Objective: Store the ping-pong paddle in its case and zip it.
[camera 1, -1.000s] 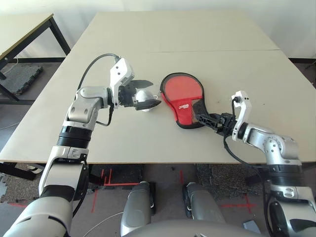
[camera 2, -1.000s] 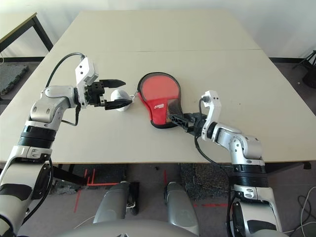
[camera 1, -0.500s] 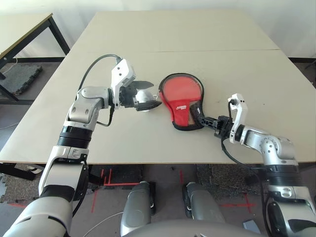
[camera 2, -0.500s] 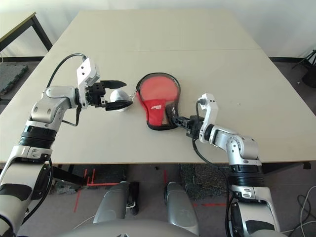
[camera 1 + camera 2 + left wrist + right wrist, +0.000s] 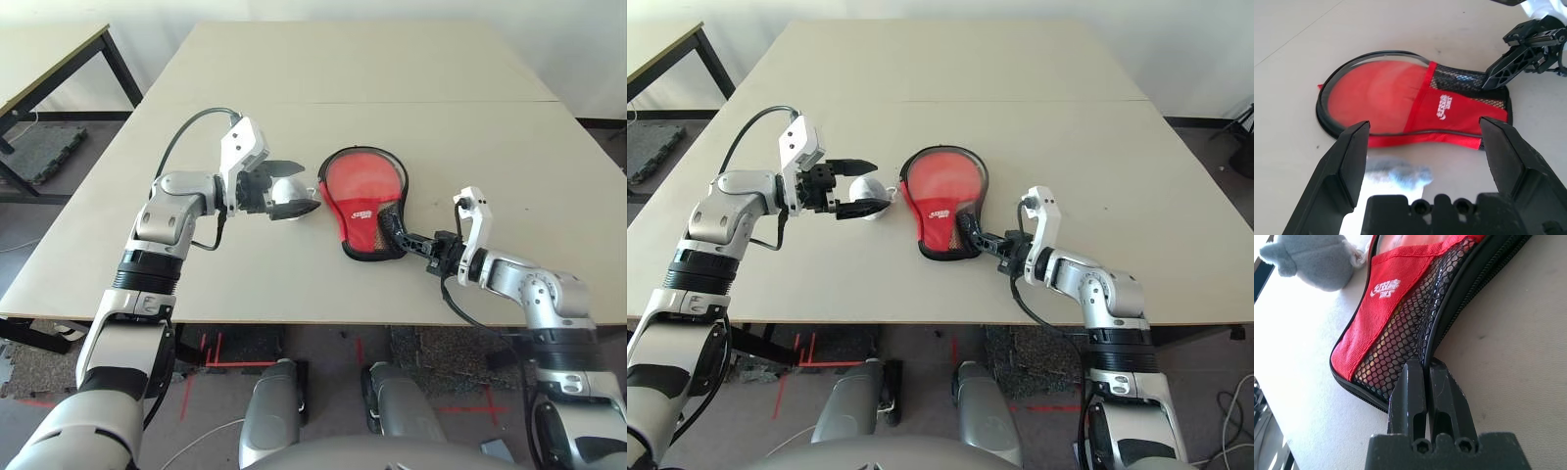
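Observation:
The red case (image 5: 359, 186) lies flat in the middle of the table, round end away from me, its black mesh pocket (image 5: 1400, 333) at the near, narrow end. The ping-pong paddle is hidden; I cannot tell whether it is inside. My right gripper (image 5: 402, 236) is shut on the case's black zip edge at the narrow end, and its fingers (image 5: 1413, 382) are pressed together on that edge. My left gripper (image 5: 309, 186) stands open just left of the case, fingers (image 5: 1347, 161) spread wide and apart from it.
A small grey and white plush toy (image 5: 285, 190) sits on the table below my left gripper, close to the case's left edge. The table's front edge (image 5: 323, 320) runs just below my right gripper. A second table (image 5: 49, 49) stands at far left.
My right gripper has moved left along the case's narrow end, and that end has swung slightly towards me and to the left. The left arm has stayed still.

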You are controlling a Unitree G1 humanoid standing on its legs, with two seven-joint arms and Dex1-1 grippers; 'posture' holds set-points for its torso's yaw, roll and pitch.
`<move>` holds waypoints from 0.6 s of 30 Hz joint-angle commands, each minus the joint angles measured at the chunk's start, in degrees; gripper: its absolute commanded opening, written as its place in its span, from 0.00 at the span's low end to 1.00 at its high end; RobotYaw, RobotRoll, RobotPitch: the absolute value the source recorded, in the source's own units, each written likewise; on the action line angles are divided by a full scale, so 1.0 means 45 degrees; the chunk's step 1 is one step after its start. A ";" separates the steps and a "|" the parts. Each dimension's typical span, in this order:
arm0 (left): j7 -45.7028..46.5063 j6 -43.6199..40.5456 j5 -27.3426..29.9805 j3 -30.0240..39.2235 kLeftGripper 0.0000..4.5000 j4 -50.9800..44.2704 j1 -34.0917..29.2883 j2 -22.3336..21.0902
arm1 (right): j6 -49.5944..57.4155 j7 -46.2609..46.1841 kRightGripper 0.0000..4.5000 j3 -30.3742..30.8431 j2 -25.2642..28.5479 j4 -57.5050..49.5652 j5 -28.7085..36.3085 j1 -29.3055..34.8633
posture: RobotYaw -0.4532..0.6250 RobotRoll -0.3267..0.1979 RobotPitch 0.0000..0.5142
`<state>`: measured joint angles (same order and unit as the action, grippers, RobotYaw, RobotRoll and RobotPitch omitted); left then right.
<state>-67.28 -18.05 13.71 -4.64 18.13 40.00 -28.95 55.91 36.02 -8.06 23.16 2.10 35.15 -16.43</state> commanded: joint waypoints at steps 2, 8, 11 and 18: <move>0.0085 0.0093 -0.0094 -0.0177 1.00 -0.0100 -0.0050 -0.0065 | 0.0817 0.0252 0.00 -0.0164 0.0547 -0.0317 0.0393 0.0688 | 0.47 0.62 0.21; 0.0093 0.0132 -0.0095 -0.0225 1.00 -0.0041 -0.0043 -0.0014 | 0.1477 0.0798 0.00 -0.0492 0.1611 -0.1162 0.1065 0.1451 | 0.46 0.62 0.22; 0.0107 0.0142 -0.0079 -0.0248 1.00 -0.0033 -0.0044 -0.0016 | 0.1796 0.1068 0.00 -0.0621 0.2177 -0.1662 0.1426 0.1900 | 0.46 0.62 0.23; 0.0081 0.0189 -0.0065 -0.0259 1.00 0.0043 -0.0047 -0.0045 | 0.2423 0.1815 0.00 -0.1073 0.3541 -0.2718 0.2328 0.3022 | 0.46 0.62 0.23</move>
<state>-66.85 -17.56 13.62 -5.17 18.37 39.99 -28.96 65.40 43.07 -12.18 38.08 -8.60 44.44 -4.06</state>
